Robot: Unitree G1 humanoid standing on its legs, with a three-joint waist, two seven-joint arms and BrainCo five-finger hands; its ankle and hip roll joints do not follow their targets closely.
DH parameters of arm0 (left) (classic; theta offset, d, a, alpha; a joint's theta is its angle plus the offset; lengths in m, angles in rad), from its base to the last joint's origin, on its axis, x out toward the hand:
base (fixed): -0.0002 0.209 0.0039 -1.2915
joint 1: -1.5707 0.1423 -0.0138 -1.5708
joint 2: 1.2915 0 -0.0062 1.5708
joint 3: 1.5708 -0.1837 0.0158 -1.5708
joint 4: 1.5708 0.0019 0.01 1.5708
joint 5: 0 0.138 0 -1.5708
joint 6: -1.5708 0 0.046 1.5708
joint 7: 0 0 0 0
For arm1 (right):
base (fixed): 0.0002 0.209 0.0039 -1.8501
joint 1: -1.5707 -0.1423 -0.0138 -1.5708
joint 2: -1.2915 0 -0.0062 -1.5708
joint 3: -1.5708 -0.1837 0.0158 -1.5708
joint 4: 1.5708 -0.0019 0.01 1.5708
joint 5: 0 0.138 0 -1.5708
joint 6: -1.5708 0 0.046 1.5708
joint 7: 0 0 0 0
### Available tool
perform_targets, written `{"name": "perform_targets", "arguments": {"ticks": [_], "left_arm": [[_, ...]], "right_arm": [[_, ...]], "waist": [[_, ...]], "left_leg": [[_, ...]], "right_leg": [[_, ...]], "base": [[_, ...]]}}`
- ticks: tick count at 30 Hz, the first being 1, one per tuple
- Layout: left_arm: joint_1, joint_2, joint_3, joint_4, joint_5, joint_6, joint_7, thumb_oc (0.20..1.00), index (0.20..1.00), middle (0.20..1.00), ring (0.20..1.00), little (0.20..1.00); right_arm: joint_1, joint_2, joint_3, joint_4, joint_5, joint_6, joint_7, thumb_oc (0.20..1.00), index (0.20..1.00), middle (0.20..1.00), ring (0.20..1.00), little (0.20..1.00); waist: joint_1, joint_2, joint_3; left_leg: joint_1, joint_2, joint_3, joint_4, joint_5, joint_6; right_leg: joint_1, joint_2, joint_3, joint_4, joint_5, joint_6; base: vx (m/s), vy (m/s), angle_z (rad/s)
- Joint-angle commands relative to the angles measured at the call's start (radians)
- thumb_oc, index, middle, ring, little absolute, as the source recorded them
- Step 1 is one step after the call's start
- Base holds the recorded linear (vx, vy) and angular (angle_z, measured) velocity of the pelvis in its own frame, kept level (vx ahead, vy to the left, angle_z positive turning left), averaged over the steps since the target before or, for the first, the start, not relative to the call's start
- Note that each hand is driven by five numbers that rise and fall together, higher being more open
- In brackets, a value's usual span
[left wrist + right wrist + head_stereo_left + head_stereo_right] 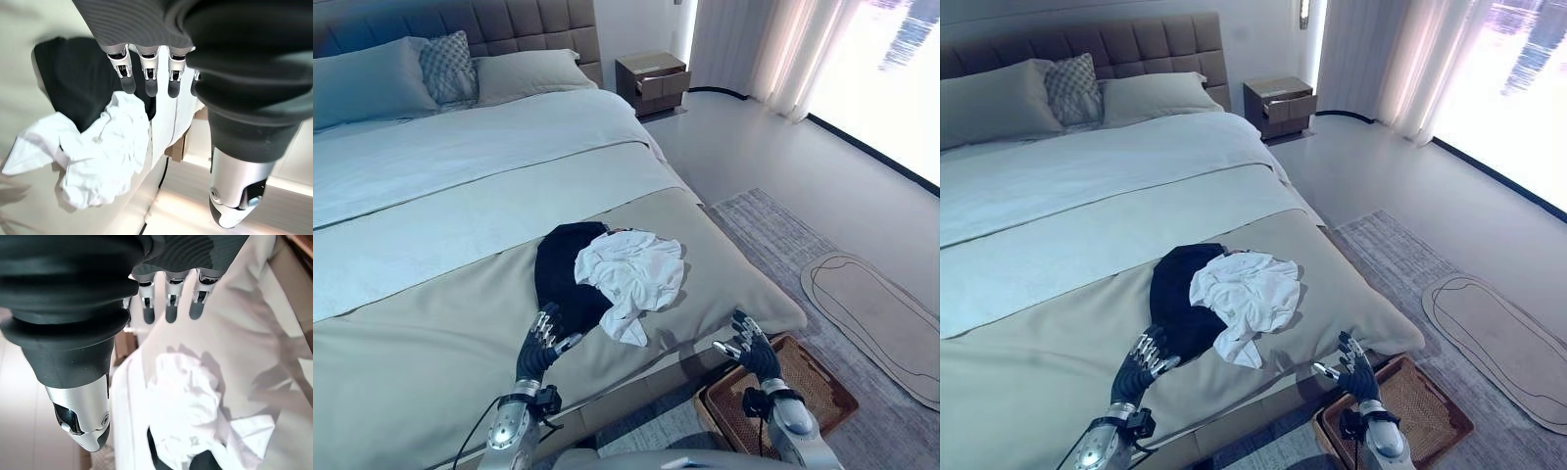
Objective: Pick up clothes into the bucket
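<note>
On the bed [431, 323] we count two garments near its foot: a black garment [563, 274], half hidden beneath a white shirt [631, 274]. Our woven basket [803, 377] sits partly cut off. Left hand [540, 351] and right hand [752, 351] hover released, empty.

Two garments lie together on the bed [431, 323] near its foot corner on the robot's right: the crumpled shirt [631, 274] partly on top of and to the right of the flat garment [563, 269]. Left hand [540, 348] hovers over the bed just in front of the flat garment; right hand [751, 350] is at the bed's foot edge, above the basket [822, 387], which sits on the rug [773, 230] beside the bed. Pillows [524, 73] lie at the headboard [509, 24]; the nightstand [651, 80] stands right of the headboard, and a mat [876, 313] lies right of the rug.
</note>
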Motion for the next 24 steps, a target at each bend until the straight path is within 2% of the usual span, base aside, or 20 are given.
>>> {"name": "perform_targets", "arguments": {"ticks": [1,4,6,9,10,11,12,13,14,16,17,19,24], "left_arm": [[-0.015,0.055,0.035,-0.089,0.021,-0.059,-0.007,1.0,1.0,1.0,1.0,1.0],[-0.019,0.056,0.038,-0.091,0.035,-0.057,0.003,1.0,1.0,1.0,1.0,1.0],[-0.023,0.069,0.034,-0.1,0.054,-0.06,0.008,1.0,1.0,1.0,1.0,1.0],[-0.041,0.089,0.027,-0.094,0.095,-0.063,0.02,1.0,1.0,1.0,1.0,1.0],[-0.054,0.099,0.021,-0.084,0.121,-0.064,0.033,1.0,1.0,1.0,1.0,1.0],[-0.068,0.11,0.017,-0.077,0.139,-0.068,0.043,1.0,1.0,1.0,1.0,1.0],[-0.085,0.125,0.019,-0.074,0.172,-0.072,0.06,1.0,1.0,1.0,1.0,1.0],[-0.086,0.125,0.019,-0.073,0.173,-0.073,0.06,1.0,1.0,1.0,1.0,1.0],[-0.112,0.139,0.021,-0.064,0.223,-0.072,0.09,1.0,1.0,1.0,1.0,1.0],[-0.128,0.135,0.018,-0.055,0.236,-0.07,0.096,1.0,1.0,1.0,1.0,1.0],[-0.16,0.139,0.012,-0.036,0.281,-0.071,0.125,1.0,1.0,1.0,1.0,1.0],[-0.171,0.141,0.007,-0.039,0.303,-0.064,0.134,1.0,1.0,1.0,1.0,1.0],[-0.257,0.167,-0.015,-0.037,0.451,-0.033,0.184,1.0,1.0,1.0,1.0,1.0]], "right_arm": [[-0.058,0.018,-0.014,-0.046,0.026,-0.045,0.008,1.0,1.0,1.0,1.0,1.0],[-0.049,0.025,-0.019,-0.032,0.028,-0.039,0.008,1.0,1.0,1.0,1.0,1.0],[-0.043,0.027,-0.023,-0.039,0.038,-0.04,0.008,1.0,1.0,1.0,1.0,1.0],[-0.042,0.032,-0.023,-0.042,0.045,-0.042,0.009,1.0,1.0,1.0,1.0,1.0],[-0.044,0.033,-0.022,-0.043,0.048,-0.043,0.009,1.0,1.0,1.0,1.0,1.0],[-0.047,0.031,-0.02,-0.041,0.053,-0.045,0.012,1.0,1.0,1.0,1.0,1.0],[-0.052,0.024,-0.013,-0.041,0.054,-0.047,0.02,1.0,1.0,1.0,1.0,1.0],[-0.053,0.024,-0.013,-0.04,0.054,-0.047,0.02,1.0,1.0,1.0,1.0,1.0],[-0.062,0.022,-0.01,-0.032,0.049,-0.045,0.019,1.0,1.0,1.0,1.0,1.0],[-0.062,0.018,-0.012,-0.033,0.048,-0.045,0.017,1.0,1.0,1.0,1.0,1.0],[-0.058,0.015,-0.01,-0.044,0.052,-0.048,0.02,1.0,1.0,1.0,1.0,1.0],[-0.05,0.011,-0.015,-0.053,0.051,-0.047,0.023,1.0,1.0,1.0,1.0,1.0],[-0.01,-0.006,-0.041,-0.081,0.058,-0.051,0.036,1.0,1.0,1.0,1.0,1.0]], "waist": [[0.026,-0.053,0.009],[0.021,-0.049,0.023],[0.01,-0.048,0.036],[-0.003,-0.044,0.056],[-0.01,-0.043,0.062],[-0.019,-0.044,0.068],[-0.021,-0.045,0.074],[-0.022,-0.044,0.075],[-0.019,-0.049,0.08],[-0.025,-0.053,0.073],[-0.03,-0.06,0.064],[-0.03,-0.059,0.059],[-0.063,-0.053,0.04]], "left_leg": [[-0.022,-0.033,0.043,0.111,-0.101,0.043],[-0.004,-0.07,0.044,0.111,-0.118,0.08],[0.004,-0.089,0.031,0.111,-0.123,0.096],[0.009,-0.093,0.021,0.112,-0.126,0.105],[0.009,-0.092,0.019,0.112,-0.127,0.105],[0.009,-0.09,0.014,0.109,-0.125,0.103],[0.006,-0.08,0.018,0.102,-0.125,0.095],[0.006,-0.079,0.018,0.102,-0.125,0.095],[-0.002,-0.07,0.031,0.107,-0.127,0.085],[-0.008,-0.069,0.033,0.113,-0.128,0.079],[-0.01,-0.055,0.046,0.108,-0.122,0.066],[-0.007,-0.047,0.053,0.102,-0.117,0.058],[-0.009,-0.012,0.051,0.103,-0.113,0.03]], "right_leg": [[-0.079,-0.06,0.074,0.125,0.022,0.001],[-0.135,-0.119,0.11,0.267,0.05,0.014],[-0.165,-0.134,0.14,0.345,0.088,0.008],[-0.212,-0.124,0.178,0.414,0.097,-0.005],[-0.233,-0.102,0.201,0.416,0.091,-0.01],[-0.251,-0.075,0.218,0.394,0.077,-0.014],[-0.261,-0.055,0.205,0.333,0.055,-0.02],[-0.259,-0.054,0.204,0.331,0.056,-0.02],[-0.269,-0.06,0.148,0.279,0.055,-0.016],[-0.248,-0.06,0.138,0.235,0.057,-0.009],[-0.229,-0.036,0.156,0.196,0.05,-0.006],[-0.219,-0.031,0.154,0.18,0.05,-0.006],[-0.201,0.001,0.161,0.152,0.03,-0.021]], "base": [[0.02,0.142,0.04],[0.02,0.177,0.03],[0.02,0.13,0.03],[-0.01,0.081,0.19],[-0.01,-0.007,0.15],[0.0,-0.047,0.15],[0.0,-0.052,0.07],[-0.01,-0.099,0.19],[-0.01,-0.059,0.15],[0.04,-0.101,0.11],[0.08,-0.142,0.01],[0.06,-0.11,-0.07],[0.06,-0.117,-0.04]]}}
